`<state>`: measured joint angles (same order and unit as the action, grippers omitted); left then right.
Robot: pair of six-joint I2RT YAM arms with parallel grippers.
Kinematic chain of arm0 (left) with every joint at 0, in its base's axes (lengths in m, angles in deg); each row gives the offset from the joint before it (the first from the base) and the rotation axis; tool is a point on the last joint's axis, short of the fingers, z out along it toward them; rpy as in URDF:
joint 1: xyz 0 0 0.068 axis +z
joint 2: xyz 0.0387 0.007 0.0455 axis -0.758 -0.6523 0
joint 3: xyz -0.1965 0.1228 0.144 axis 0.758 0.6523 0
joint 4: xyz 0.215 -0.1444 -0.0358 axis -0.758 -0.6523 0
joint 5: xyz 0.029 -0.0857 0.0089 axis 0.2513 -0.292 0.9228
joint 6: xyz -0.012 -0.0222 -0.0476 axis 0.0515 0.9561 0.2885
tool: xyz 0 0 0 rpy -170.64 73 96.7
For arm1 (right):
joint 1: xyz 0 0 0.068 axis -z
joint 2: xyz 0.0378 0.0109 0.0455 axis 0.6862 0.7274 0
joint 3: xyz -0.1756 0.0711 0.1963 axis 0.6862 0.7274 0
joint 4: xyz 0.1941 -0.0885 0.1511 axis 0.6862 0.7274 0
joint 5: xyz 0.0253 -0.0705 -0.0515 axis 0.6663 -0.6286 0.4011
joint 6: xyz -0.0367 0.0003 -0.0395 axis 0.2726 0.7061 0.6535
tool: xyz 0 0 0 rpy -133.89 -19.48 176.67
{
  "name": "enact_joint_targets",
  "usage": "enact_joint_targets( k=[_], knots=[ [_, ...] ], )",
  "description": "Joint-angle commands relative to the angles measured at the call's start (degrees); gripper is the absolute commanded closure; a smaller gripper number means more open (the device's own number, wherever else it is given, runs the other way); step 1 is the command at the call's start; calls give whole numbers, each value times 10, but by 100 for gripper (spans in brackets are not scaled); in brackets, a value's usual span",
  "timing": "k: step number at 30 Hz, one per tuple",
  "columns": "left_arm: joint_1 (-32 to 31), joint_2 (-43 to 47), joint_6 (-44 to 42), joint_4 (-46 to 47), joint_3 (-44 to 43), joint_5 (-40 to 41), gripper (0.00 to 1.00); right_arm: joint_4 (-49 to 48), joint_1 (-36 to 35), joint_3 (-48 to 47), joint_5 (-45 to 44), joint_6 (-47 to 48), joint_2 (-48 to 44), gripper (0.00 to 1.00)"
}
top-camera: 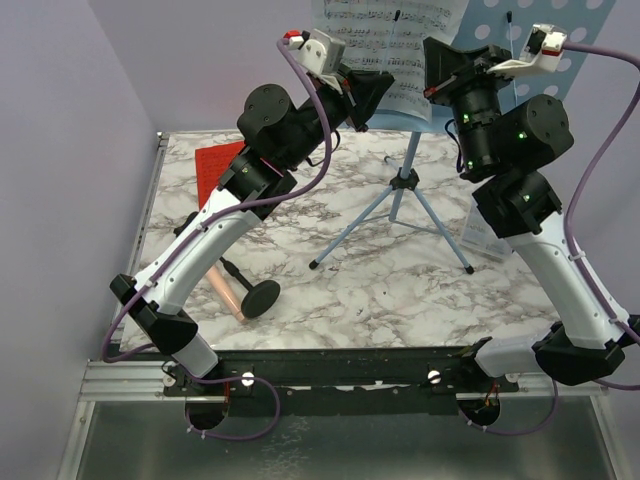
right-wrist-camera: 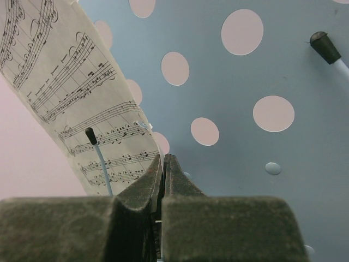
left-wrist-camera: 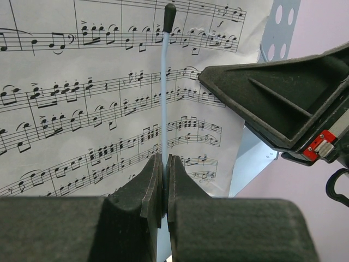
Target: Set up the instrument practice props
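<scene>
Left claw (left-wrist-camera: 164, 164) is clamped tight on the thin blue page-holder wire (left-wrist-camera: 163, 98), right against the white sheet music (left-wrist-camera: 82, 109). The page sits up on the light blue music stand (top-camera: 545, 25), which stands on its tripod at the back of the table (top-camera: 380, 285). Right claw (right-wrist-camera: 162, 162) has its jaws pressed together at the sheet's right edge; whether it pinches paper, I can't tell. The red sheet (top-camera: 220, 168) lies flat far left, and the microphone (top-camera: 226, 291) lies tipped over, near the left arm.
</scene>
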<state>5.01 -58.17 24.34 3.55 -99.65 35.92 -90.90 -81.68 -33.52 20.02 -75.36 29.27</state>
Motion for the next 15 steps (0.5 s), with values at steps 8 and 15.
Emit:
enact_joint_targets(
  k=[8, 15],
  knots=[
    [-2, 34, -2, 30, 12, -3, 100, -19, -2, 13, 14, -6, 5, 100],
    [-3, 41, -3, 34, 23, -2, 100, -25, -2, 23, 3, 12, 1, 100]
  ],
)
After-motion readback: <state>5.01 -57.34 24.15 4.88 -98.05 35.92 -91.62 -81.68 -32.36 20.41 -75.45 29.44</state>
